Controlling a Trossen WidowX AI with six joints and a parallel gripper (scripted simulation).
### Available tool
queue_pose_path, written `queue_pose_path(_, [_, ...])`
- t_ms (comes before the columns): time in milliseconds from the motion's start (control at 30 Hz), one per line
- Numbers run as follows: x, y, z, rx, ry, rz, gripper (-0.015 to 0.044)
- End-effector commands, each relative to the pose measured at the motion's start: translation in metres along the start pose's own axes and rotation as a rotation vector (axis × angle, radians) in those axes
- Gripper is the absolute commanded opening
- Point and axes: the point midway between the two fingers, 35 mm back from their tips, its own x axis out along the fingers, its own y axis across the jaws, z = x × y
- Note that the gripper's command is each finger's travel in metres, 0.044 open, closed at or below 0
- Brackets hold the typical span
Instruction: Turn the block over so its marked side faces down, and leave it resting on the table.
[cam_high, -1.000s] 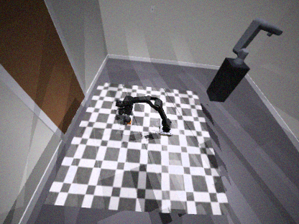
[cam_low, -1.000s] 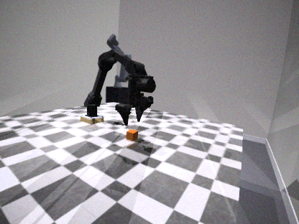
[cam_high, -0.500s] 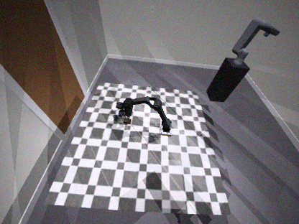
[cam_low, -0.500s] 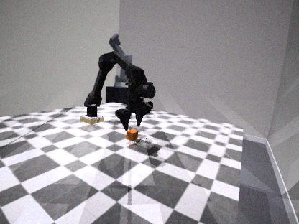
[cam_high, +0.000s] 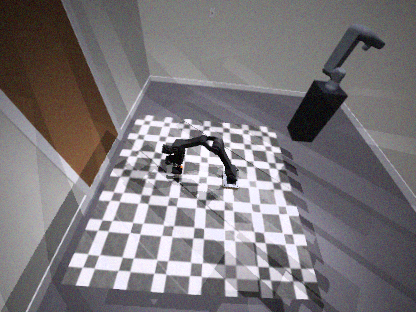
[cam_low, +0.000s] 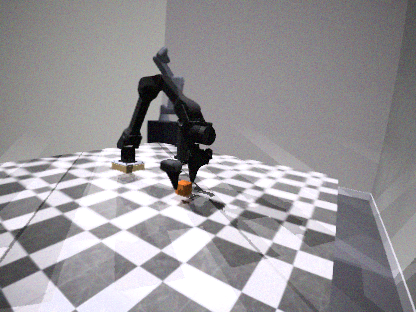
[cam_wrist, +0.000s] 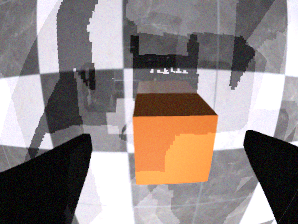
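The orange block (cam_high: 181, 167) (cam_low: 184, 188) (cam_wrist: 175, 150) sits on the checkered mat. In the wrist view it shows a plain bright orange face and a shaded brown side above that. No dark mark shows on the faces in view; the underside and other sides are hidden. My gripper (cam_high: 175, 174) (cam_low: 184, 184) (cam_wrist: 171, 141) is open and points down over the block. In the wrist view one finger is on each side of the block, with a gap on both sides. Nothing is held between the fingers.
The arm's base plate (cam_high: 230, 186) (cam_low: 128, 167) stands on the same checkered surface. A separate grey arm (cam_high: 345, 47) stands on a black pedestal (cam_high: 316, 111) beyond the checkered area. The arm's shadow falls around the block.
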Motion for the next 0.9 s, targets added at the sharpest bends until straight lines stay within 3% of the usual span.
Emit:
queue_pose_path(0, [0.0064,-0.0002,-0.0022,0.004,0.01,-0.001,0.0414])
queue_pose_path(300, [0.0064,-0.0002,-0.0022,0.004,0.01,-0.001,0.0177])
queue_pose_path(867, [0.0064,-0.0002,-0.0022,0.004,0.01,-0.001,0.0064])
